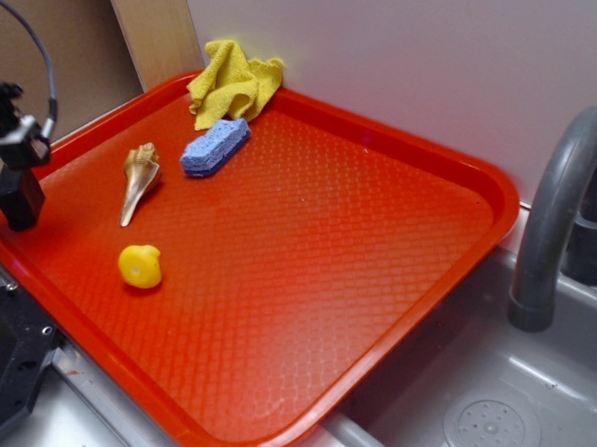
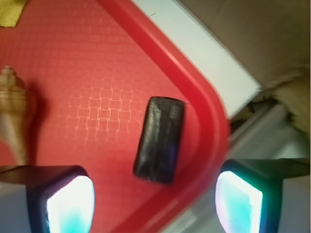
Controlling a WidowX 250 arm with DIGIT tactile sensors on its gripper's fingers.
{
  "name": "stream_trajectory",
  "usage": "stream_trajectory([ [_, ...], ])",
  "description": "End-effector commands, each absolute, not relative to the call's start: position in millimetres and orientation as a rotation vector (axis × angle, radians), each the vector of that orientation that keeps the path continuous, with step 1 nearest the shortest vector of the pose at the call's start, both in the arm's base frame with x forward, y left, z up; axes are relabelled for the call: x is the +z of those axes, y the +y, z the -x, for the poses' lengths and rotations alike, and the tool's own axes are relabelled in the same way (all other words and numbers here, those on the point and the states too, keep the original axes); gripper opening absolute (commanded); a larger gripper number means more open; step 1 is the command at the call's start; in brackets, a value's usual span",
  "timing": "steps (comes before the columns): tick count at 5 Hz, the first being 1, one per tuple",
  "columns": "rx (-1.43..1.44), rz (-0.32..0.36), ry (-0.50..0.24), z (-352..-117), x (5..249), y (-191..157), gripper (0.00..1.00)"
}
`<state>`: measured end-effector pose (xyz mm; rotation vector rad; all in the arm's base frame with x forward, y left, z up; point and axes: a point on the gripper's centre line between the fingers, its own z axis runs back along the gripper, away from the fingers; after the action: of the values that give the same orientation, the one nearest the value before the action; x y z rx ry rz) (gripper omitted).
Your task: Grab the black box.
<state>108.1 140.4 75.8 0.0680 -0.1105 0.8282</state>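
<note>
Black box (image 2: 160, 140) on tray (image 2: 97, 73), long axis running away from the spread-fingered gripper (image 2: 154, 201), lying between and ahead of its fingers.

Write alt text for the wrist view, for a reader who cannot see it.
A small black box lies on a red tray near its rounded corner, framed between the two fingertips of the open gripper at the bottom edge. A tan seashell sits at the left, a yellow cloth at the top left corner.
</note>
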Motion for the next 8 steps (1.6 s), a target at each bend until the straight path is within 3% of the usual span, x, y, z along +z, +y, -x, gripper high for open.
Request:
stream_trajectory([
  [1,0.825,-0.136,-0.206,-104.1,66.6,145.4,1.0],
  [2,0.805,-0.173,-0.178,-104.6,57.0,147.4,1.0],
  [3,0.816,-0.141,-0.149,-102.2,42.6,150.8,1.0],
  [4,0.808,-0.177,-0.121,-105.1,40.7,150.7,1.0],
  [5,0.819,-0.203,-0.109,-104.4,39.1,148.5,0.0],
  [8,0.73,-0.233,-0.096,-106.7,46.0,145.0,0.0],
])
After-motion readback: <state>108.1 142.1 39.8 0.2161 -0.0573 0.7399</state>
